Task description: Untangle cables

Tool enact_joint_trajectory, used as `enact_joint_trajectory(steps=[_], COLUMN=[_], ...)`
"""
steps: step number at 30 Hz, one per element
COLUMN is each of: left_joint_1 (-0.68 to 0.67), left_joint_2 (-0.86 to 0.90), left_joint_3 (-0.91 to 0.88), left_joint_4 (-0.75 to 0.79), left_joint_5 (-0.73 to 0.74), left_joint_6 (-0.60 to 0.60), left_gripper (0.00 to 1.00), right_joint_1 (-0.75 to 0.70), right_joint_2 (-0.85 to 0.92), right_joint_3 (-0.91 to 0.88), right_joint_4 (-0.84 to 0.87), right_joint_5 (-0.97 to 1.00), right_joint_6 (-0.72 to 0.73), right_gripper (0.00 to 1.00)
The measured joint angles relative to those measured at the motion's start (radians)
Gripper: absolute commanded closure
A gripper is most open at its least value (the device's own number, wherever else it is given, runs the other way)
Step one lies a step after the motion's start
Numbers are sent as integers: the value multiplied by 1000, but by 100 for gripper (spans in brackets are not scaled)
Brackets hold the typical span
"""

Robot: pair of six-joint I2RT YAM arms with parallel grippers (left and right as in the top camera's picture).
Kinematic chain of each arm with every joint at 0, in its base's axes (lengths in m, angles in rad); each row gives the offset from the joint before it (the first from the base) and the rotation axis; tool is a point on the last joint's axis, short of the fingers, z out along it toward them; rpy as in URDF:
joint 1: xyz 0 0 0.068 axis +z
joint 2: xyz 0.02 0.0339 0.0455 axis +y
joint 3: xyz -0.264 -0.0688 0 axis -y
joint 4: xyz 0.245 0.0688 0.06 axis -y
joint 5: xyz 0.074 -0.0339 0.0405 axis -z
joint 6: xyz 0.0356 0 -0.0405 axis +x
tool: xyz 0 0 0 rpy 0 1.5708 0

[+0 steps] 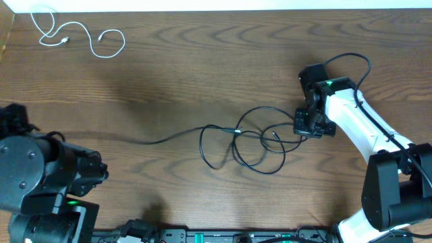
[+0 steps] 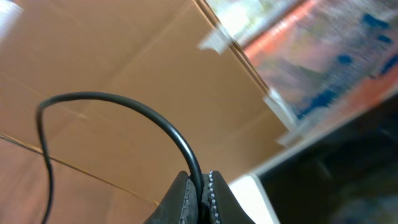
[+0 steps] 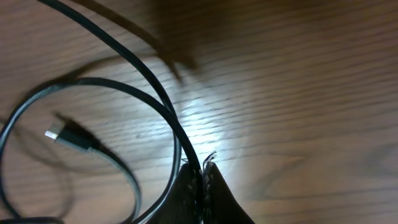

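Note:
Two black cables lie looped over each other in the middle of the wooden table. One black strand runs left from the loops toward my left arm. My left gripper is shut on a black cable that arcs up out of its jaws. My right gripper sits at the right side of the loops. In the right wrist view it is shut on a black cable, low over the table, with a plug end lying nearby. The short white cable lies apart at the far left.
The left wrist view looks off the table at a cardboard box and a blurred colourful surface. The table's far edge meets a white wall. Both arm bases stand along the near edge.

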Motion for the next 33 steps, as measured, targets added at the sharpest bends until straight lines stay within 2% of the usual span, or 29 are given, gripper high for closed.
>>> enact_joint_trajectory(steps=[5,9,14,18,19,25,27,29,33], left_joint_1=[44,82,92,92,92,92,92,92,92], left_joint_2=[8,32,70,96,100,100,101,101,101], left_joint_3=[1,1,1,1,1,1,1,1,1], left_joint_4=[4,5,5,-27,-39,-72,-73,-75,-110], left_joint_5=[-35,14,207,444,510,943,1088,1231,1406], left_joint_6=[79,157,274,338,345,362,349,324,261], left_gripper=[92,92,93,93,92,92,93,93,93], right_joint_1=[-30,-90,-128,-117,-109,-35,-10,16,56], right_joint_2=[0,0,0,0,0,0,0,0,0], right_joint_3=[0,0,0,0,0,-1,-1,-1,-1], right_joint_4=[0,1,20,39,45,69,76,85,100], right_joint_5=[63,70,-15,-113,-140,-231,-245,-252,-264], right_joint_6=[55,73,0,-69,-89,-164,-176,-177,-188], right_gripper=[99,99,99,95,92,30,13,1,1])
